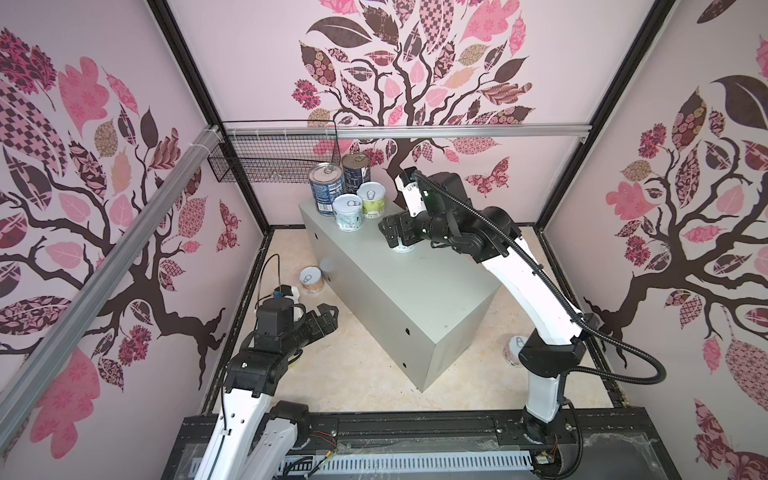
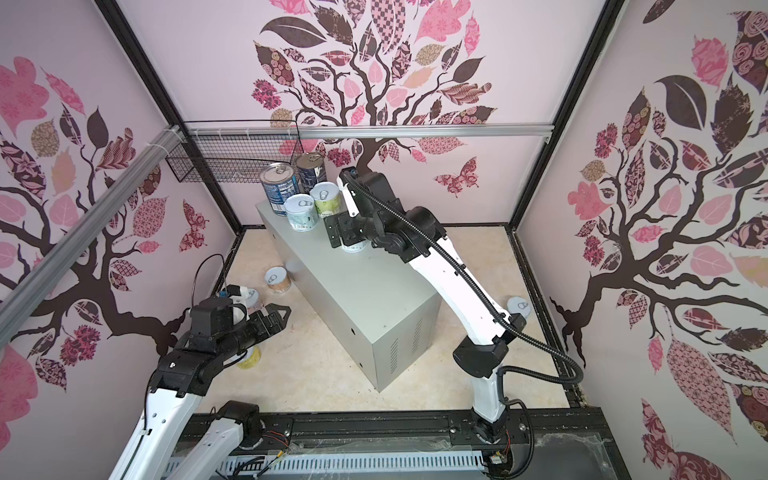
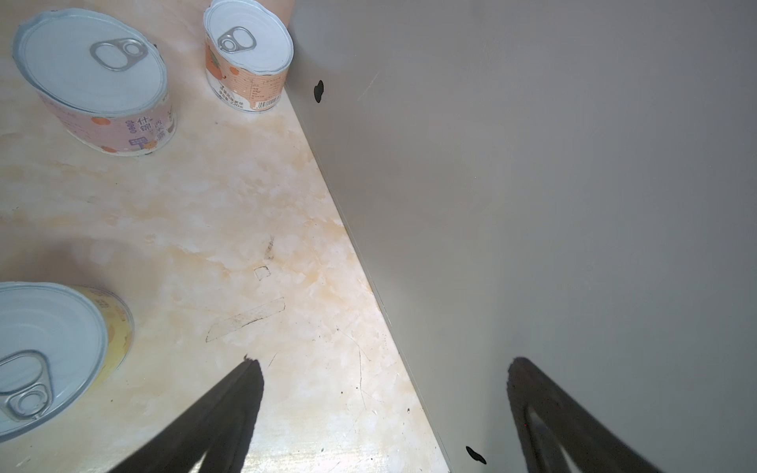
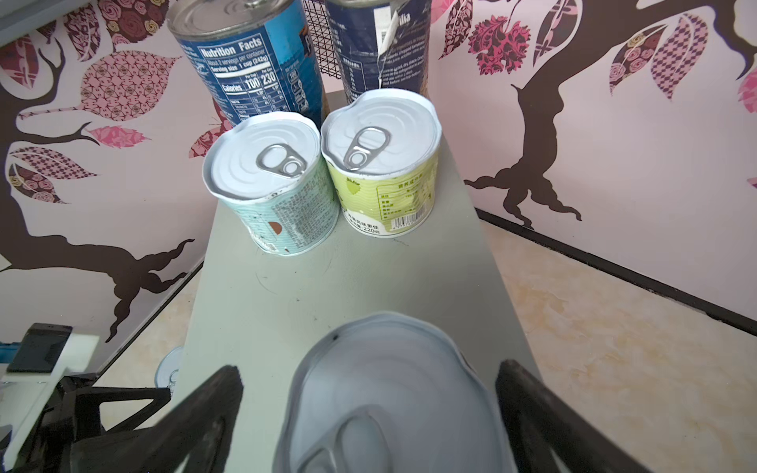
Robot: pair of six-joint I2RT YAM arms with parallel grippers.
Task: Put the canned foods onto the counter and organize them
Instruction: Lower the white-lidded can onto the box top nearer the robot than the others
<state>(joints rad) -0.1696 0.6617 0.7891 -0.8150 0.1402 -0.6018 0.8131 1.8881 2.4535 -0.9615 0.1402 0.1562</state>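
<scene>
Floor [image 1: 374, 374]: marbled beige; we counted four short cans standing on it.
Surface [image 1: 415, 291]: grey-green box set diagonally on the floor. Five cans stood upright on its top, all toward the far end.
Wire basket [image 1: 266, 162]: black, hung at the back rail, behind the far end of the surface.
Right gripper [image 4: 364, 368]: over the top of the surface, jaws apart, straddling the straddled can. We saw a clear gap on one side.
Left gripper [image 3: 383, 368]: low beside the long side of the surface, jaws wide apart, with floor and box wall between them.
Nearer blue can [image 1: 326, 187]: tall, at the far end of the surface.
Farther blue can [image 1: 356, 172]: tall, just beside the nearer one.
Teal can [image 1: 348, 212]: short, in front of the nearer blue can.
Green can [image 1: 372, 199]: short, just beside the teal can.
Straddled can [image 1: 403, 248]: white lid, on the surface, apart from the other four.
Peach can [image 3: 250, 61]: on the floor, just beside the wall of the surface.
Pink can [image 3: 98, 78]: on the floor, near the peach can.
Yellow can [image 3: 53, 352]: on the floor by the left gripper.
Lone can [image 2: 519, 306]: on the floor beyond the right arm.
</scene>
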